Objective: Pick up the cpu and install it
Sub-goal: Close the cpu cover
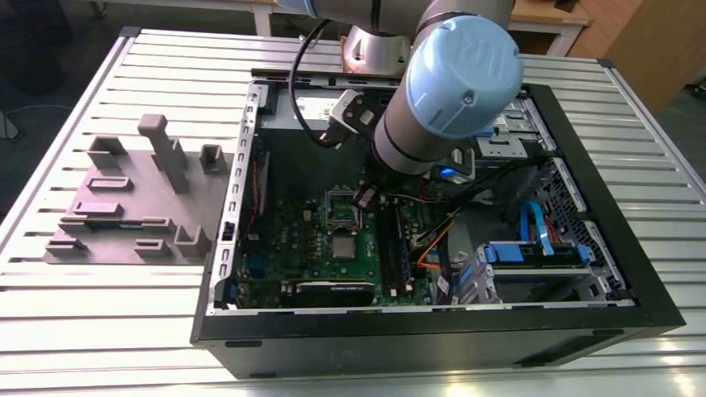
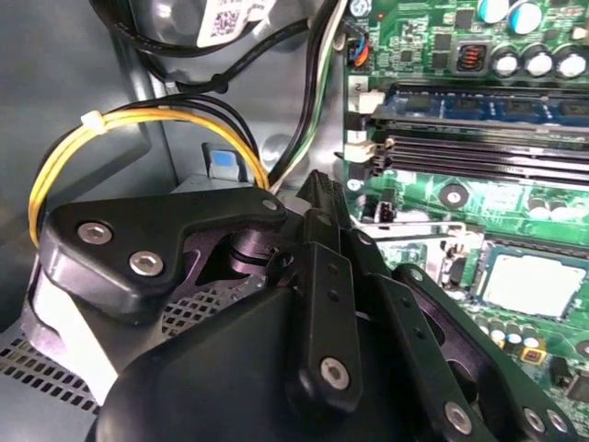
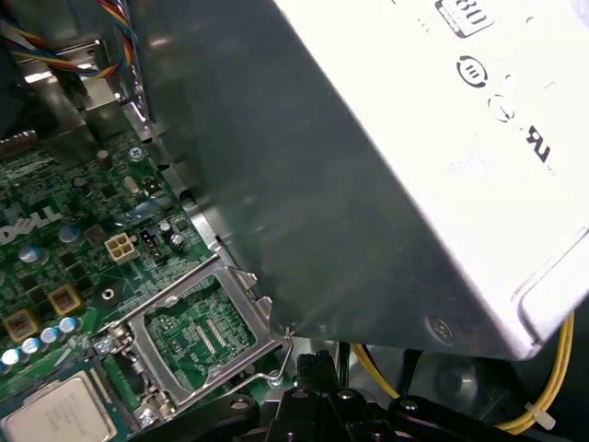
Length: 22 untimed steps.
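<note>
The cpu (image 1: pixel 344 247) is a small silvery square lying flat in its socket on the green motherboard (image 1: pixel 298 248) inside the open computer case. Both wrist views show the cpu (image 2: pixel 534 281) (image 3: pixel 57 414) lying there too. Right beside it, the hinged metal socket frame (image 3: pixel 198 327) stands swung open. My gripper (image 1: pixel 368 197) hangs over the board just past that frame, off to one side of the cpu and apart from it. Its black fingers (image 2: pixel 317 198) meet at the tips, shut with nothing between them, and the gripper (image 3: pixel 315 362) holds no part.
A big grey power supply box (image 3: pixel 368 166) with a white label stands close by the gripper. Yellow cables (image 2: pixel 64 157) and memory sticks (image 2: pixel 479 138) lie nearby. A drive cage with blue parts (image 1: pixel 530 252) fills the case's right side. A grey fixture block (image 1: pixel 132 198) sits on the slatted table (image 1: pixel 111 331).
</note>
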Each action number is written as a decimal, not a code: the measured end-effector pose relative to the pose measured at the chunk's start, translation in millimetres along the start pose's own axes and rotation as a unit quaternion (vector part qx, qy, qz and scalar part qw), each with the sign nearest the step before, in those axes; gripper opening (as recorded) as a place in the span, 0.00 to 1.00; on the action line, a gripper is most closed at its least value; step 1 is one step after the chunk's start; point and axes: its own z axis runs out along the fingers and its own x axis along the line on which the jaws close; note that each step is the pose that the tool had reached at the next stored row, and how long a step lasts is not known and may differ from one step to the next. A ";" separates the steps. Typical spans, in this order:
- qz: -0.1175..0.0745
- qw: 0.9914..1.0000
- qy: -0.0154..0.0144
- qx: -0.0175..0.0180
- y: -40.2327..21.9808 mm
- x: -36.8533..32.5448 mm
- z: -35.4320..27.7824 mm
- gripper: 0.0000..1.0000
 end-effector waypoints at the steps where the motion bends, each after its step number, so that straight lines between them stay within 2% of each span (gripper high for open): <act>1: 0.000 1.000 -0.002 -0.001 -0.2 0.2 0.5 0.10; 5: -0.001 1.000 -0.010 -0.007 -0.7 1.3 4.1 0.10; 7: -0.001 1.000 -0.011 -0.008 -0.8 2.0 5.7 0.10; 9: -0.001 1.000 -0.011 -0.008 -1.0 2.3 6.4 0.10; 11: -0.001 1.000 -0.007 -0.006 -1.0 2.2 6.7 0.10; 14: -0.001 1.000 -0.005 -0.004 -1.0 2.1 7.4 0.10; 17: -0.001 1.000 -0.004 -0.004 -0.8 2.4 7.8 0.10; 18: -0.001 1.000 -0.002 -0.003 -0.8 2.4 7.9 0.10; 20: 0.000 1.000 0.006 0.001 -0.8 2.4 7.8 0.10; 22: 0.001 1.000 0.012 0.005 -0.8 2.4 7.8 0.10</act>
